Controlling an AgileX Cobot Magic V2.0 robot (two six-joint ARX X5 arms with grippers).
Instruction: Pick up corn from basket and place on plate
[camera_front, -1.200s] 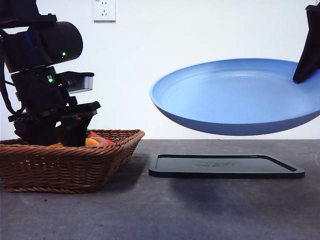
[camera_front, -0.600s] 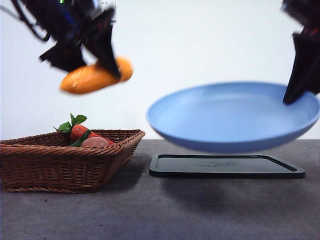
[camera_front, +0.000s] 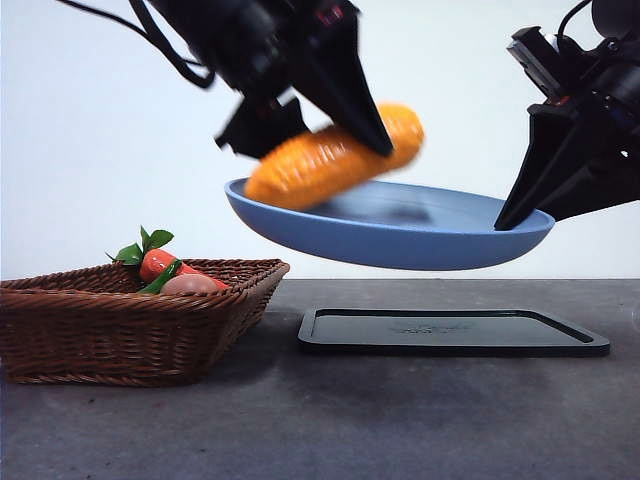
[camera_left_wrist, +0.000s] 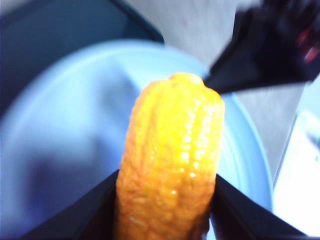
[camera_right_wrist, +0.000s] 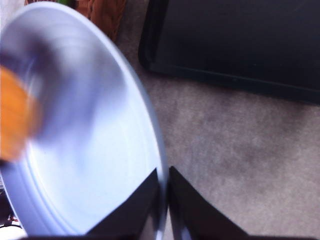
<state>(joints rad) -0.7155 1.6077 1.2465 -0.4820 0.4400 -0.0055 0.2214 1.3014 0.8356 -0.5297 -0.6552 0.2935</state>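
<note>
Carried from above the basket (camera_front: 130, 325), corn (camera_front: 330, 158) in left gripper (camera_front: 345, 120) now overhangs plate (camera_front: 400, 235).

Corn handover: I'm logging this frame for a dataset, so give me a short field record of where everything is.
corn: clamped in left gripper, over the plate, tilted, not yet released
plate: held in the air by its rim in right gripper, above the tray
tray: black, flat on the table
basket: on the table beside the tray, holds a carrot and a pinkish round item
</note>
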